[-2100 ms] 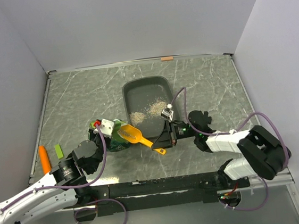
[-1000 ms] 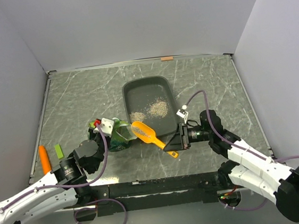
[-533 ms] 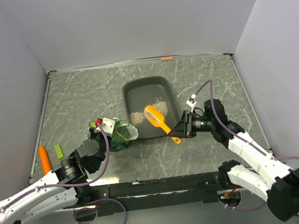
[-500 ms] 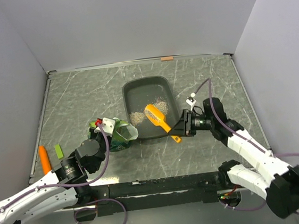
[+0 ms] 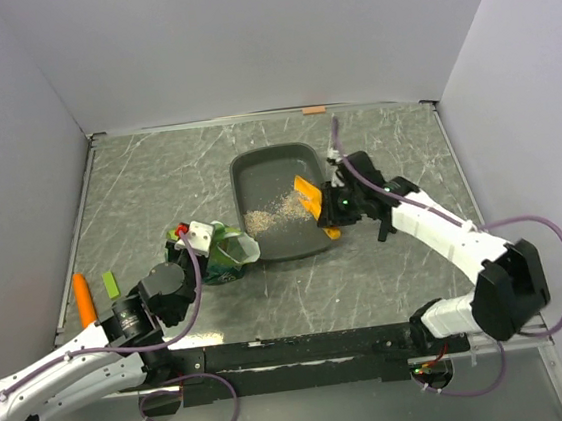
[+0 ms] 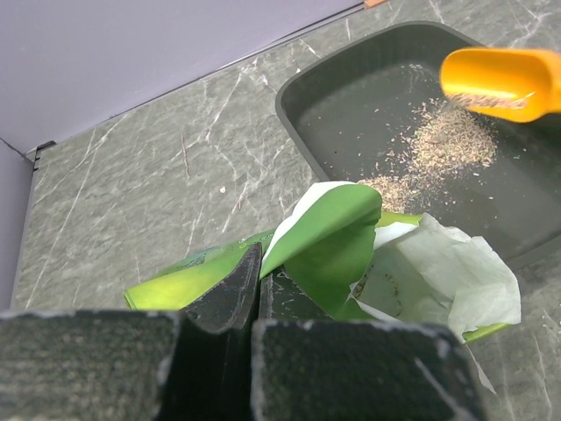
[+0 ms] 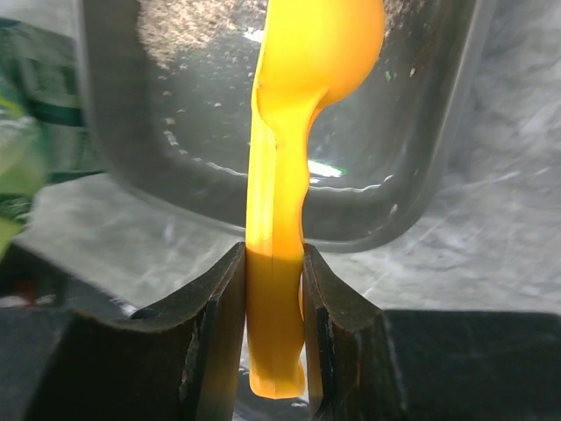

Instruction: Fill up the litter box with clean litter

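Moved: orange scoop, from beside green bag to over litter box, tipped to shed clean litter onto its near-half pile. Your right pincer clamps the handle. Your left pincer pinches the bag, holding its mouth open.

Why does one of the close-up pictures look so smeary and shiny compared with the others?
Right wrist view: the orange scoop glows overexposed, white glare spots sit on the litter box, and the green bag at the left edge is blurred. Left wrist view: bag and clean litter are sharp; only the near fingers look dark and soft. Top view: even light, soft shadows.
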Available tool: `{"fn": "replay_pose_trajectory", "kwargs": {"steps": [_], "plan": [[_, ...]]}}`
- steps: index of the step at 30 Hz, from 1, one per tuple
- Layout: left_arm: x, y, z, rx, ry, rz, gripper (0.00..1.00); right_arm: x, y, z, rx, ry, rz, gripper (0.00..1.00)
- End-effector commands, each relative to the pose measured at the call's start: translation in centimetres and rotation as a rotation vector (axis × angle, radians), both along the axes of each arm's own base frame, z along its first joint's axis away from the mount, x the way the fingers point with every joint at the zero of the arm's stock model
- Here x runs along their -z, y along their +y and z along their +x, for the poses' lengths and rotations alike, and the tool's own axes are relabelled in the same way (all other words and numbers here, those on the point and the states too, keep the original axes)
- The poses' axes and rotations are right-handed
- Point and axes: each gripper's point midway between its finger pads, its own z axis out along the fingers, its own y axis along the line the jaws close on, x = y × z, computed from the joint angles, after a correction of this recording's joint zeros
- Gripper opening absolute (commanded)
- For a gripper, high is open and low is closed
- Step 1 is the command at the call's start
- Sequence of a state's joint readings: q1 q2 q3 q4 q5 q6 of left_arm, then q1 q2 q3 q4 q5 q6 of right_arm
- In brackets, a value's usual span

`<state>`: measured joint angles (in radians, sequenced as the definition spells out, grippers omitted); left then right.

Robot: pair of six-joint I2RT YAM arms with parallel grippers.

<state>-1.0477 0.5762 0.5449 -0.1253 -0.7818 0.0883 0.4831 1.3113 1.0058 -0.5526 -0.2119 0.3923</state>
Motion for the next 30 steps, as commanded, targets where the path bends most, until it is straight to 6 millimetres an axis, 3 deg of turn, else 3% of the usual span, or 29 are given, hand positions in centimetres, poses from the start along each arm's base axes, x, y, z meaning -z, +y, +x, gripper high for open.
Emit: {"fn": "replay_pose_trajectory", "kwargs": {"steps": [1,5,15,25,27,30], "plan": [[-1.6,0.6,-0.1,-0.023,-0.014,-0.038,0.01,-1.1,0.4,1.8,-0.047,-0.116,-0.223,0.00],[-1.6,0.7,-0.1,-0.025,-0.013,-0.042,0.01,-2.2,0.9,2.8,-0.062,-0.193,-0.363,0.00],[-1.8,0.8,-0.2,-0.024,-0.016,-0.046,0.01,-1.7,0.6,2.8,-0.108,-0.286,-0.735,0.00],[-2.0,0.9,-0.3,-0.025,-0.018,-0.056,0.01,-3.1,0.5,2.5,-0.140,-0.360,-0.939,0.00],[-2.0,0.9,-0.3,-0.025,-0.018,-0.056,0.01,-2.8,0.9,2.2,-0.163,-0.348,-0.920,0.00],[-2.0,1.0,-0.3,-0.028,-0.019,-0.056,0.01,-3.2,2.6,1.1,-0.209,-0.317,-0.743,0.00]]}}
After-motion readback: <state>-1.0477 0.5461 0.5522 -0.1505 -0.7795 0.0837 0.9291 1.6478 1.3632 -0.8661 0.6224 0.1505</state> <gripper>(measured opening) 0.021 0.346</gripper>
